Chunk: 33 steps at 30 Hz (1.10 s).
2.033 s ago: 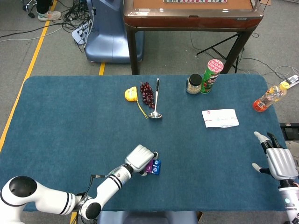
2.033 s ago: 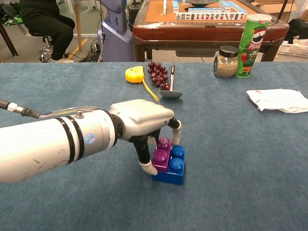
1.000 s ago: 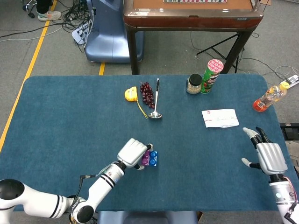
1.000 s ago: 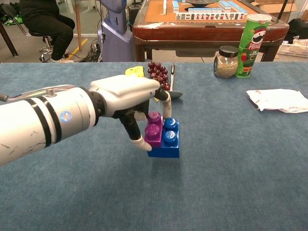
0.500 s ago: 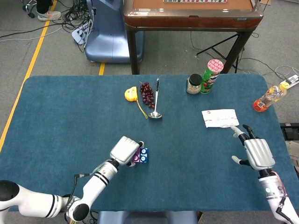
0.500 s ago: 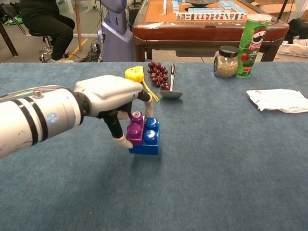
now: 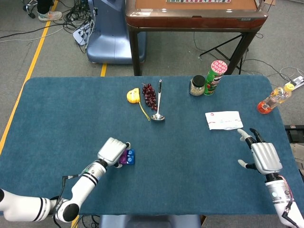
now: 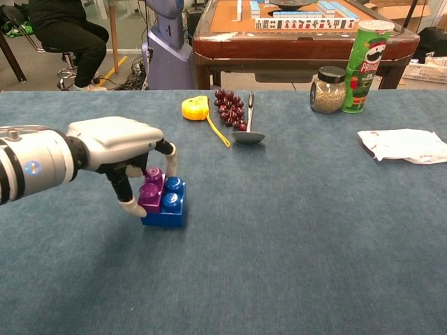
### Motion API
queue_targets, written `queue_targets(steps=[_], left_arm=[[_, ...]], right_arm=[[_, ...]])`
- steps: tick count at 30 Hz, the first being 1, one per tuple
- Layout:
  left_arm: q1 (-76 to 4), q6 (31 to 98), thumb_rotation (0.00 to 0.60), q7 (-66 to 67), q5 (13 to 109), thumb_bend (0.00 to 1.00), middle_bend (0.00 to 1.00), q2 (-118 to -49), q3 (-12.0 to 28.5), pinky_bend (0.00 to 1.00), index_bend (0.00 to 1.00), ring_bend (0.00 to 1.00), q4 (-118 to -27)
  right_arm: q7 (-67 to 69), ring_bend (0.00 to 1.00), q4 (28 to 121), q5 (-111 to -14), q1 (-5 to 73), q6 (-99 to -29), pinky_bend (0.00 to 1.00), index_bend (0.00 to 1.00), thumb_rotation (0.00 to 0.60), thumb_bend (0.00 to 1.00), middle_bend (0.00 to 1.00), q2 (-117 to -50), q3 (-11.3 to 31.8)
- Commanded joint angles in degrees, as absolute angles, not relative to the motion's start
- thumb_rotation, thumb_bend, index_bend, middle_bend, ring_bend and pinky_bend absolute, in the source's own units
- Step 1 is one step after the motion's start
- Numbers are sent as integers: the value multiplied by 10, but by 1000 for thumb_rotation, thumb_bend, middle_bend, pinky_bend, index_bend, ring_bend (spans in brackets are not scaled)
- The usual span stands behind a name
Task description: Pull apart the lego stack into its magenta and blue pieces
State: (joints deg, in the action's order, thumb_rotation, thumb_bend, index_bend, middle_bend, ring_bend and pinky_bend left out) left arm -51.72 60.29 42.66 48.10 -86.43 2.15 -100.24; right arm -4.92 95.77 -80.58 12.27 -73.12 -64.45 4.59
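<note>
The lego stack is a magenta piece point(image 8: 151, 192) sitting on a larger blue piece point(image 8: 170, 208), studs up. It lies left of centre near the table's front; in the head view the magenta piece point(image 7: 123, 157) and blue piece point(image 7: 130, 156) show beside the hand. My left hand point(image 8: 119, 148) point(image 7: 111, 150) grips the stack from its left side, fingers wrapped around the magenta piece. Whether the stack touches the cloth I cannot tell. My right hand point(image 7: 263, 156) hovers open at the table's right edge, fingers spread, holding nothing; the chest view does not show it.
On the blue table point(image 7: 66, 109): a yellow tape measure point(image 7: 134, 95), dark grapes point(image 7: 150, 95), a metal ladle point(image 7: 158, 104), a jar point(image 7: 197, 86), a green Pringles can point(image 7: 214, 76), a white packet point(image 7: 223, 120), an orange bottle point(image 7: 273, 99). A wooden mahjong table point(image 8: 293, 35) stands behind.
My left hand has carried the stack leftward across the table. The right hand has come in over the table's right edge, fingers still spread.
</note>
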Motion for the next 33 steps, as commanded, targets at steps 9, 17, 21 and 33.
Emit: queue_targets(steps=[9,17,21,33], left_arm=[[-511,597,600,417,480,9,1000,-863,19,1000,494,953,-992],[-506,617,600,437,474,8,1000,-872,18,1000,254,951,-989],[-504,624,600,441,472,8,1000,-878,21,1000,203,951,-987],[-503,636,600,455,465,8,1000,-881,32,1000,226,951,-973]], right_arm=[[-51,293,960,-804,123,-733,493,142,600,0,340,-644,44],[-45,293,955,-803,124,-730,493,142,600,0,340,-646,43],[-40,293,950,-803,124,-730,493,142,600,0,340,-648,42],[-35,293,945,-803,123,-730,493,142,600,0,340,-650,40]])
